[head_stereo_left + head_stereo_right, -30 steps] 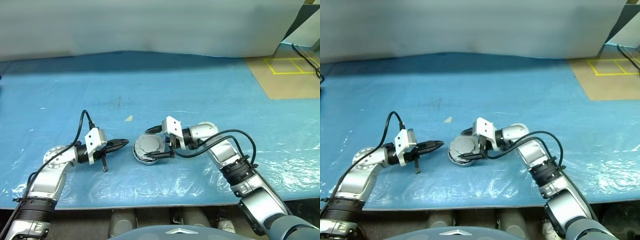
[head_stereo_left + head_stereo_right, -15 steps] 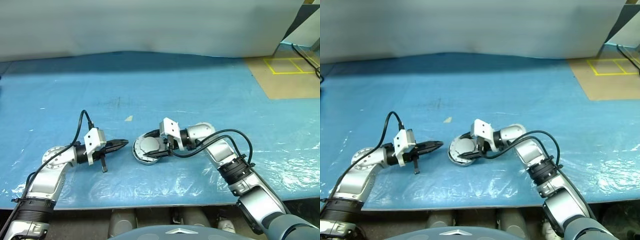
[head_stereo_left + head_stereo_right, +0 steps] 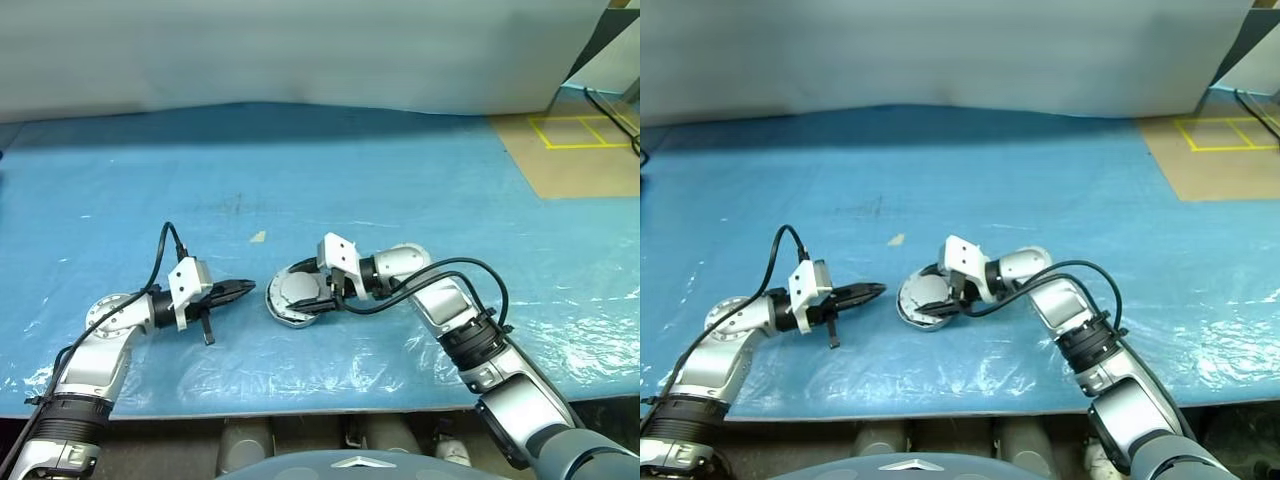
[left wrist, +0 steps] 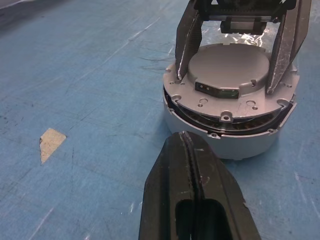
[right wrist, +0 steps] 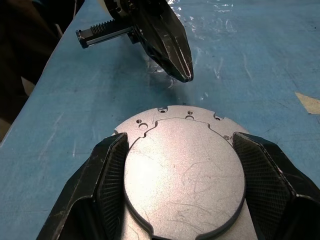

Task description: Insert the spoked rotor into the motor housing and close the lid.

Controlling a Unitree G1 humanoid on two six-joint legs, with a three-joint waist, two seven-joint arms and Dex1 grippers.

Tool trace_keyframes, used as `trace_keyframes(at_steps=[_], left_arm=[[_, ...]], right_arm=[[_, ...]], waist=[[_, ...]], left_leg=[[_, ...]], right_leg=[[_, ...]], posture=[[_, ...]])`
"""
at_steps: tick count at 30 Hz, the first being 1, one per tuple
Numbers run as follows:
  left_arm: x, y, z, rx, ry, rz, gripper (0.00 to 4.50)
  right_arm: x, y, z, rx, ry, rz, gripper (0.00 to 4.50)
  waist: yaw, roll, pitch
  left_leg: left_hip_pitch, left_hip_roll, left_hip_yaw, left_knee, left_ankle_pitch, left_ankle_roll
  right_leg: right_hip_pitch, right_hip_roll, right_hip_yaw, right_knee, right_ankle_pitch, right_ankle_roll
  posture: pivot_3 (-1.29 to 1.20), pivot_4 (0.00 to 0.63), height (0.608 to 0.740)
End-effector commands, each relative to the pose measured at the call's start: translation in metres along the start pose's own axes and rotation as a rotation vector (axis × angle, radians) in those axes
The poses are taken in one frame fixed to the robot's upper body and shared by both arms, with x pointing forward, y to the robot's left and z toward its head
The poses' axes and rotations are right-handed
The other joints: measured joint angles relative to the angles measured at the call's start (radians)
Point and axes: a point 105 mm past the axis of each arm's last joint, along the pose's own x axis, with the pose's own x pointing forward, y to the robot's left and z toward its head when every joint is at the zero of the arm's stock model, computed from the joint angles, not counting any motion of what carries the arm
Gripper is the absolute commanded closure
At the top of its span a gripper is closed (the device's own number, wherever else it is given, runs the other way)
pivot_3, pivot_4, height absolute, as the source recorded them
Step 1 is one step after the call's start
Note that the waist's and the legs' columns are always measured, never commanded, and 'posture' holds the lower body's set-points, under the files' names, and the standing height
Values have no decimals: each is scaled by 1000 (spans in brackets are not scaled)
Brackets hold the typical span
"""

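Note:
The motor housing (image 3: 288,314) stands on the blue sheet in the middle, a round silver puck with copper windings showing through a dark gap under its top (image 4: 235,127). The lid (image 5: 182,170), a flat grey plate with a raised round centre, lies on it. My right gripper (image 3: 293,291) comes in from the right and is shut on the lid, one finger (image 5: 112,172) pressed against each side of the raised centre. Just left of the housing, my left gripper (image 3: 245,289) is shut and empty, its tip (image 4: 186,145) pointing at the housing without touching it. The spoked rotor is hidden.
A small tan scrap (image 3: 258,237) lies on the blue sheet (image 3: 400,180) behind the grippers. Wrinkled clear film (image 3: 560,320) covers the sheet's near right part. A brown board with yellow tape squares (image 3: 575,130) lies at the back right. The table's front edge runs just below the arms.
My right gripper's fingers have closed in from a wider stance onto the lid, and the hand tipped down a little. The left arm has stayed still.

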Motion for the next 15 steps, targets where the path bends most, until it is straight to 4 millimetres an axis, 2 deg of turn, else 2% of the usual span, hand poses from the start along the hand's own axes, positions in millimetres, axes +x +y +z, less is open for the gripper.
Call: trace_keyframes(at_steps=[1, 6, 15], left_arm=[[0, 2, 6, 33, -19, 8, 4500], [-3, 1, 5, 34, -13, 10, 4500], [-4, 1, 8, 39, -10, 10, 4500]], right_arm=[[3, -7, 16, -47, -27, -19, 1512], [6, -7, 9, -9, 6, -24, 1512], [6, 0, 10, 0, 40, -31, 1512]], waist=[[-1, 0, 0], [0, 0, 0], [1, 0, 0]], left_leg=[[0, 0, 0, 0, 0, 0], [0, 0, 0, 0, 0, 0], [0, 0, 0, 0, 0, -1]], right_leg=[[0, 0, 0, 0, 0, 0], [0, 0, 0, 0, 0, 0], [0, 0, 0, 0, 1, 2]], posture=[[0, 150, 740], [0, 150, 740], [0, 150, 740]])
